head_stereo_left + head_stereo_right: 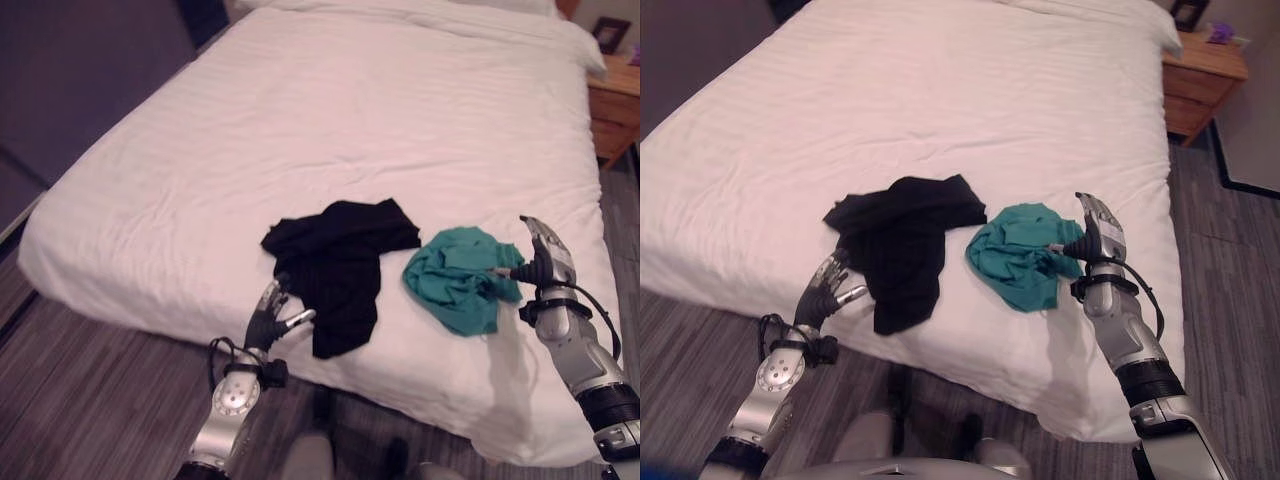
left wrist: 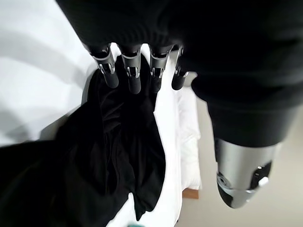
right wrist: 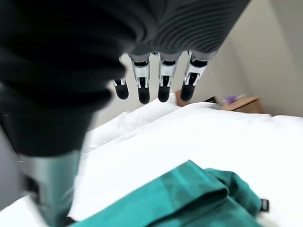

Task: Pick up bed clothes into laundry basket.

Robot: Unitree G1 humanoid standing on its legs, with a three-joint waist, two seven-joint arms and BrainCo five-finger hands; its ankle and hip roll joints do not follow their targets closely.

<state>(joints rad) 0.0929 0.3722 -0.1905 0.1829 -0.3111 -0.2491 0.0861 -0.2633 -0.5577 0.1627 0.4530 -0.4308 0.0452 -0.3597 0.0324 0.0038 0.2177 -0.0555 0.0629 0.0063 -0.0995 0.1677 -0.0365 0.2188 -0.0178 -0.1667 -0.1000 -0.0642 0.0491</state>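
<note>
Black garment (image 1: 340,265) and teal garment (image 1: 460,277) are lying side by side nr the bed's (image 1: 300,120) front edge. Left hand (image 1: 275,318), fingers relaxed, is hovering over black one's edge; right hand (image 1: 540,262), fingers straight, is hovering beside teal one.

A white bed (image 1: 330,120) fills the frame's middle; wooden nightstand (image 1: 612,110) upper right; grey plank floor (image 1: 90,400) lower left.

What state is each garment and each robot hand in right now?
Black garment: crumpled on the bed, not held.
Teal garment: bunched on the bed, not held.
Left hand: open, over the black garment's edge.
Right hand: open, beside the teal garment.
</note>
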